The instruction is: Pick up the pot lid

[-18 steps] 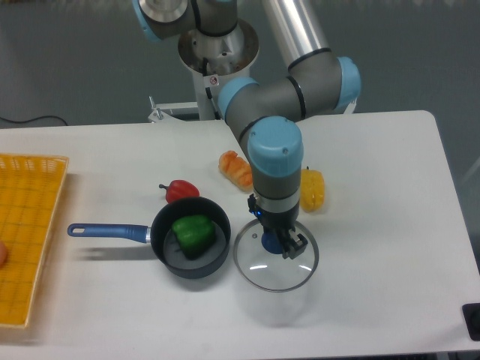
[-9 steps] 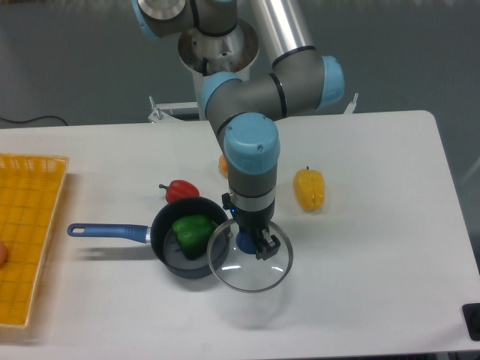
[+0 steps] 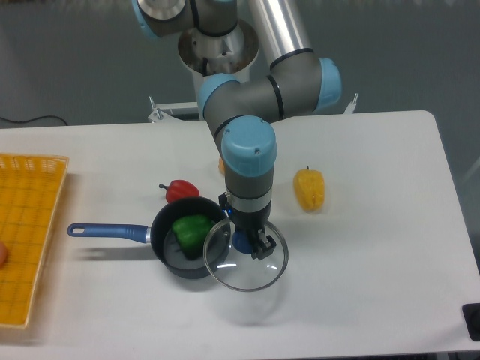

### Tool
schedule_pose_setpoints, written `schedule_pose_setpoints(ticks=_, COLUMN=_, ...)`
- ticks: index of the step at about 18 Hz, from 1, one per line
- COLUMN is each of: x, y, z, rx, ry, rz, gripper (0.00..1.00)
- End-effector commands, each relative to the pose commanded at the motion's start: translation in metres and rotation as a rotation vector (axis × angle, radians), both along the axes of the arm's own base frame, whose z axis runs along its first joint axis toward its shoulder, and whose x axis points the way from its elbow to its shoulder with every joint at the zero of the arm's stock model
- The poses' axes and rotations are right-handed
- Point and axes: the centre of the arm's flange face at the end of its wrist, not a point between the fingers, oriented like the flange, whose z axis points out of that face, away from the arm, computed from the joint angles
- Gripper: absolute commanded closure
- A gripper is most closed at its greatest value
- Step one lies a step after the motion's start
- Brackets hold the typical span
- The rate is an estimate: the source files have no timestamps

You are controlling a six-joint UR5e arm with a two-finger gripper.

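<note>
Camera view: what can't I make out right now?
All in the camera view:
Exact contact between fingers and pot lid: too small.
Orange item: partly behind the arm.
Yellow crate: cut off by the left edge.
Black object: cut off by the right edge.

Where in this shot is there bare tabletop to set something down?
The widest bare stretch of tabletop lies right of the yellow corn. More shows between the orange crate and red pepper, and in front of the frying pan. It looks crowded where the gripper holds the pot lid, overlapping the pan's edge in view.
</note>
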Motion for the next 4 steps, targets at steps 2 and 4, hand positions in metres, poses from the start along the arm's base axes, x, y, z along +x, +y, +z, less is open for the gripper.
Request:
schedule_pose_setpoints(ticks=2, x=-0.0004, y=-0.0010, z=0.0002, rx=0.000, ry=0.000, rz=0.000, gripper=0.60)
schedule_pose_setpoints(ticks=4, x=-0.0004, y=-0.0010, z=-0.0013, rx=-0.001, ry=-0.001, rz=0.002, gripper=0.60)
